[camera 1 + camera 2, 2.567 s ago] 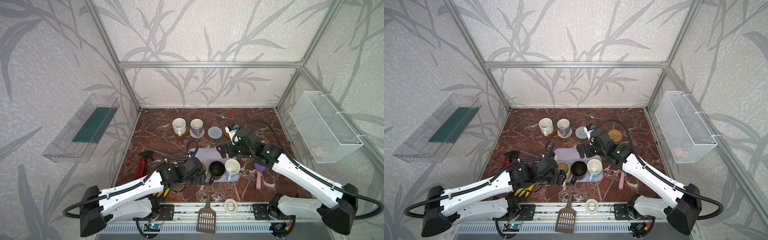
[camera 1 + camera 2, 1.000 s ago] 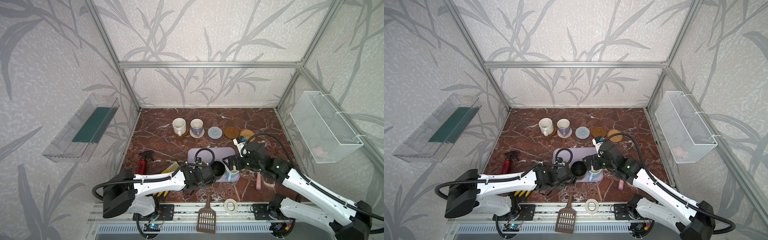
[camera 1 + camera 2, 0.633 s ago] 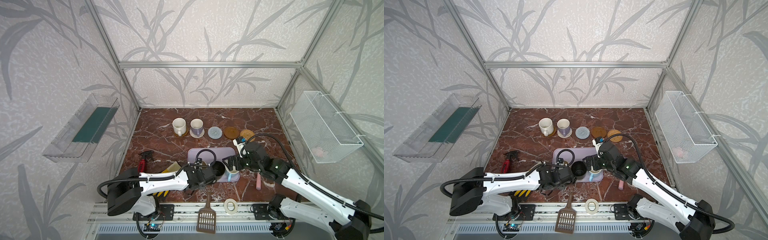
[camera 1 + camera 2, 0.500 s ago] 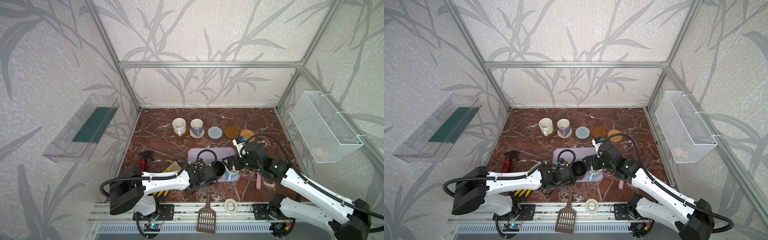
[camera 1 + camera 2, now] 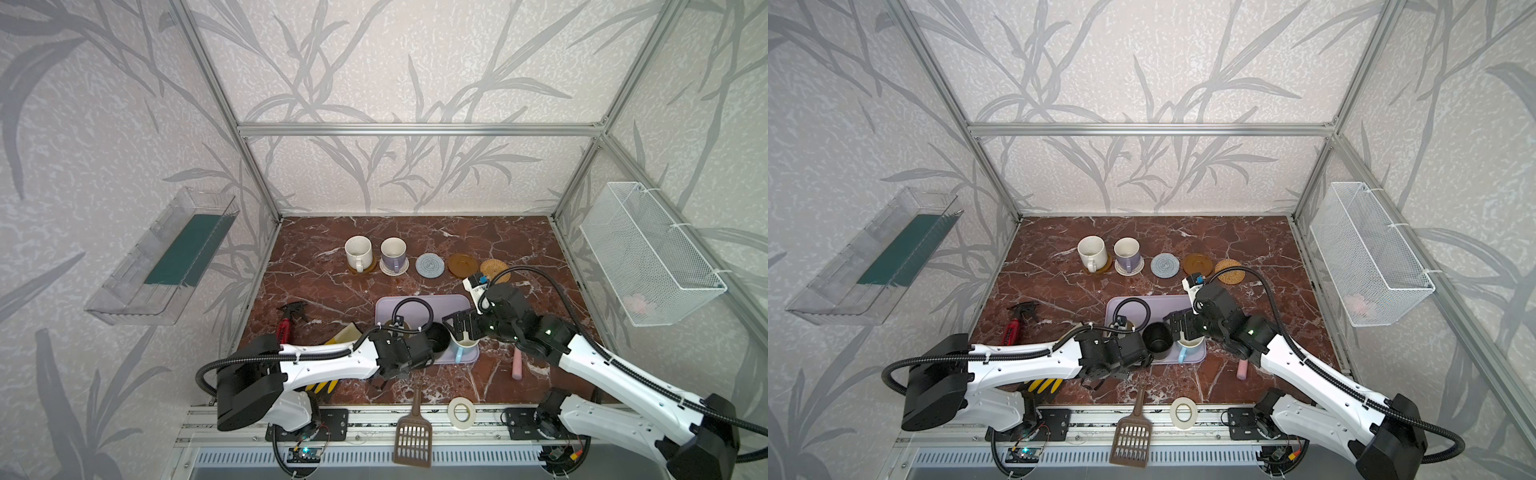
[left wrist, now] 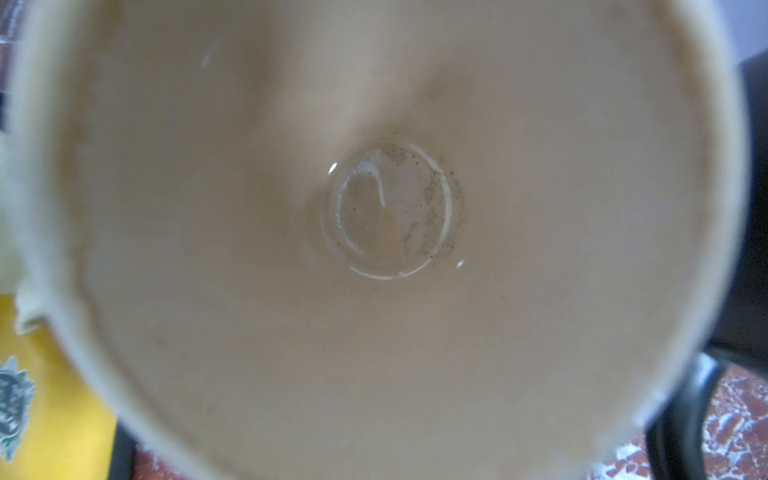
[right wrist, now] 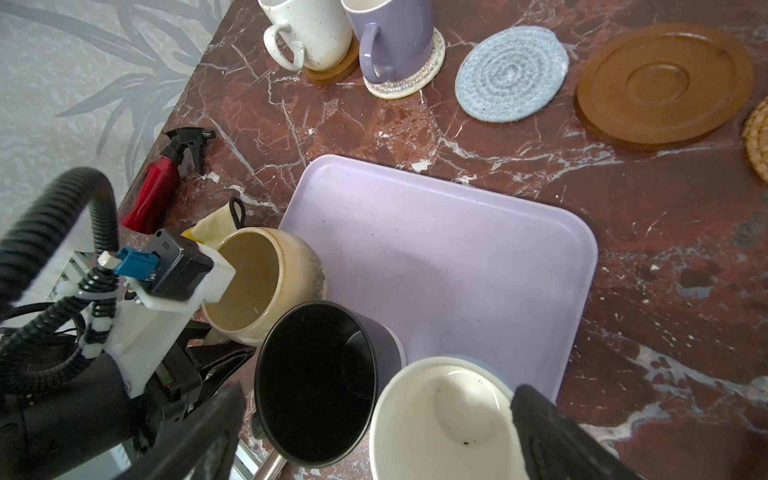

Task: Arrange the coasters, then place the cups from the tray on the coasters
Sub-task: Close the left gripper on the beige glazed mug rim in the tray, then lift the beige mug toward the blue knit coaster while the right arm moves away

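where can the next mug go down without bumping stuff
Free: grey-blue coaster, amber coaster and rattan coaster, right of the lavender mug; far half of the tray; the marble between tray and coasters. Crowded: the tray's near edge, where beige mug, black mug and blue mug huddle.

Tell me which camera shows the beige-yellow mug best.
The right wrist view: the beige-yellow mug shows rim, inside and outer wall. The left wrist view gives only its blurred inside; in both top views the left arm hides most of it.

White arms [image 5: 328,368], black joints, ribbed black cables [image 7: 45,208], blue connector [image 7: 135,264]
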Robot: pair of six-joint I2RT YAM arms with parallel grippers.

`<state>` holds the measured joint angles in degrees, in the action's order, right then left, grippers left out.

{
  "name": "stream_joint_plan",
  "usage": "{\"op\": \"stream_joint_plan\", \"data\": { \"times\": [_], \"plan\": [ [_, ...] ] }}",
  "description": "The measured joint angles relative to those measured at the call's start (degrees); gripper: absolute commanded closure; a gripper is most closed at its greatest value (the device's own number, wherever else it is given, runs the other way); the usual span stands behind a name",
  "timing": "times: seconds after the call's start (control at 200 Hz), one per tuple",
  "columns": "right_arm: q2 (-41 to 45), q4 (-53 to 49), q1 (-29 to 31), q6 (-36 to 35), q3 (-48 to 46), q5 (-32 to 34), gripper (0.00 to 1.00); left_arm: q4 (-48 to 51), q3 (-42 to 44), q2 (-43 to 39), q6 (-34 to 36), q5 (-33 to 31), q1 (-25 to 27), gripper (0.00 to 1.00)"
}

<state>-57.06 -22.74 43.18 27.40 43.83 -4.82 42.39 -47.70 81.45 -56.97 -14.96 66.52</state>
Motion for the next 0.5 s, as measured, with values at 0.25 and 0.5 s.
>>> {"op": "stream_joint_plan", "data": {
  "times": [0.25, 0.5],
  "plan": [
    [0.00, 1.73, 0.00, 0.00, -0.63, -1.44, 0.00, 1.18, -1.40, -5.88, 0.98, -1.62, -0.87, 1.00],
    [0.92, 4.61, 0.00, 0.33, -1.90, -3.82, 0.00, 4.39, -5.84, -8.48, 4.22, -3.10, -3.23, 1.00]
  ]
}}
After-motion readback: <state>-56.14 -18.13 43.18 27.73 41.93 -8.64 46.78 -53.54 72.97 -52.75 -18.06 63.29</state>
